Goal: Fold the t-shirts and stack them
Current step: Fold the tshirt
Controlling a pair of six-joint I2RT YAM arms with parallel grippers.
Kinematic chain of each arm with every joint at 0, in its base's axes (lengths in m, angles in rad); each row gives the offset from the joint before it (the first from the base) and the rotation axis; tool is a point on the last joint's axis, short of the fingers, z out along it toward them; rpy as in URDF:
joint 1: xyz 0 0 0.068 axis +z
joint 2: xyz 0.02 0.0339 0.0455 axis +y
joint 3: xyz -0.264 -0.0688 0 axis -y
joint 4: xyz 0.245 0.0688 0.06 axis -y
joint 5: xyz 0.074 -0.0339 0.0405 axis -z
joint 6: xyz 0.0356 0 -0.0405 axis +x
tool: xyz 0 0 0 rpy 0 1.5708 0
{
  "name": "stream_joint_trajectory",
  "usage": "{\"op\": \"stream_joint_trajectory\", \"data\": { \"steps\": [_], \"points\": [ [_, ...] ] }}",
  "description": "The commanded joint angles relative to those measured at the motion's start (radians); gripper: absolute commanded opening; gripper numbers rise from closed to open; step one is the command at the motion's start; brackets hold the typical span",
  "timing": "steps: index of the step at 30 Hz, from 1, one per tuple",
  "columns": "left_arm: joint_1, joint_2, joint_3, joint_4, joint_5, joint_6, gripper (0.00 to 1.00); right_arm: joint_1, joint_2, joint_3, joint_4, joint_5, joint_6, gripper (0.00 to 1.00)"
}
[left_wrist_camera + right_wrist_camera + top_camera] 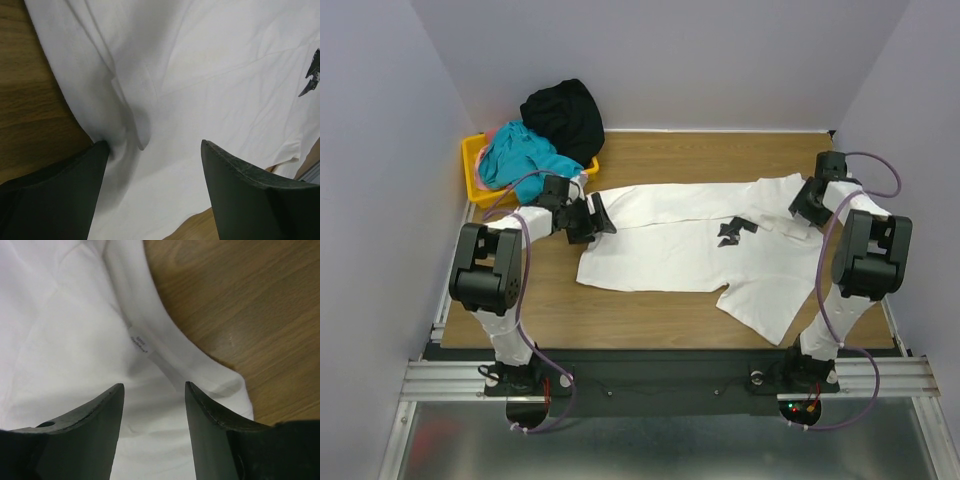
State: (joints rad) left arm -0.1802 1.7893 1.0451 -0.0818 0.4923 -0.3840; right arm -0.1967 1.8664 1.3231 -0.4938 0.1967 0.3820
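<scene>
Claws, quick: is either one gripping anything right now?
Left claw: open, over the white shirt, holding nothing.
Right claw: open, over the same shirt, holding nothing.

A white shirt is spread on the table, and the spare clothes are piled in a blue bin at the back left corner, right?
Not quite. The bin is yellow, not blue; the top external view shows it. Otherwise yes: the white shirt is spread on the table, the spare clothes piled in that back-left bin.
</scene>
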Motion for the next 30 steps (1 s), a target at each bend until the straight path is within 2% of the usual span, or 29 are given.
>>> {"op": "stream_joint_trajectory", "data": {
  "steps": [1, 5, 10, 15, 19, 25, 30],
  "points": [
    [-0.047, -0.053, -0.103, -0.006, -0.003, -0.05, 0.87, -0.064, 0.005, -0.016, 0.018, -0.011, -0.009, 0.57],
    [-0.077, -0.157, -0.225, -0.003, -0.02, -0.108, 0.87, -0.115, -0.01, -0.041, 0.023, -0.017, -0.035, 0.57],
    [-0.084, -0.281, -0.289, -0.025, -0.047, -0.148, 0.89, -0.13, -0.041, -0.033, 0.031, -0.037, -0.052, 0.57],
    [-0.084, -0.35, -0.17, -0.179, -0.193, -0.115, 0.91, -0.13, -0.114, -0.041, 0.032, -0.101, -0.054, 0.57],
    [-0.084, -0.384, -0.091, -0.197, -0.245, -0.128, 0.93, -0.13, -0.141, -0.071, 0.037, -0.132, -0.054, 0.58],
    [-0.082, -0.311, -0.023, -0.118, -0.202, -0.165, 0.93, -0.13, -0.115, -0.099, 0.038, -0.1, -0.045, 0.57],
    [-0.082, -0.228, 0.003, -0.078, -0.166, -0.176, 0.9, -0.132, -0.128, -0.136, 0.04, -0.049, -0.043, 0.57]
  ]
}}
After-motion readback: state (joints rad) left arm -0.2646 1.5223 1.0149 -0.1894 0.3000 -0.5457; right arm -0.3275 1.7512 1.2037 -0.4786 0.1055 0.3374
